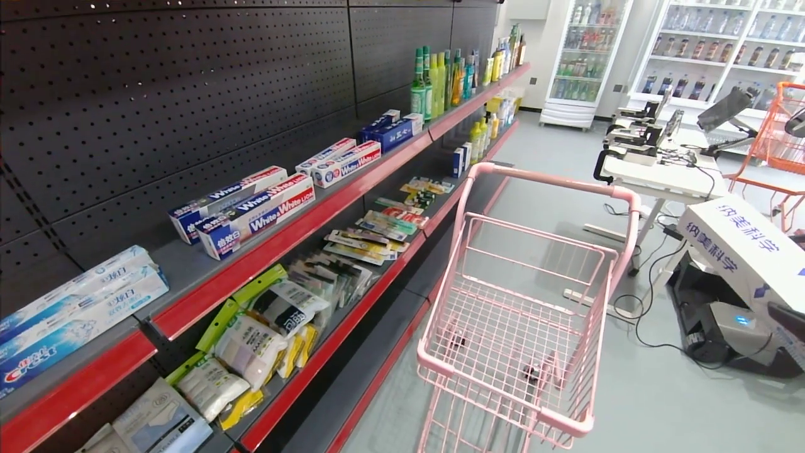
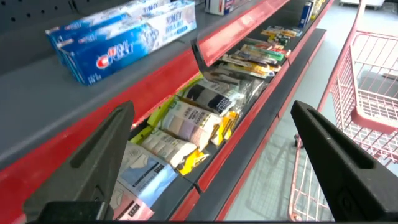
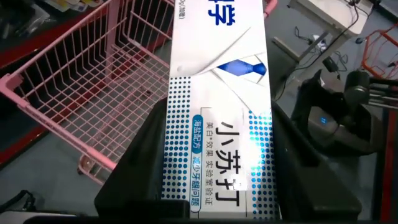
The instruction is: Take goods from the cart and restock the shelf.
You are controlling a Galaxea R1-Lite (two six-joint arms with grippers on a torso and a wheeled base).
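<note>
Toothpaste box point(image 1: 742, 251), head view: at 3 o'clock of cart point(image 1: 547, 182), shelf point(image 1: 283, 239) at 9 o'clock; swing across could clip cart rim. Left wrist: left gripper point(image 2: 214, 168) spread wide, empty, near shelf. Right wrist: right gripper point(image 3: 227, 180) clamped near box end; long overhang, may pivot or slip.

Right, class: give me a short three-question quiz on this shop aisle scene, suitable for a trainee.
1. True or false: the left gripper is shut on a box.
2. What does the right gripper hold? A: a green plastic bottle. B: a long white and blue cardboard box. C: a flat sachet.
3. In the head view, on which side of the red-edged black metal shelf does the pink wire cart stand?

Key: 1 false, its fingers are open with nothing between them; 2 B; 3 right.
</note>
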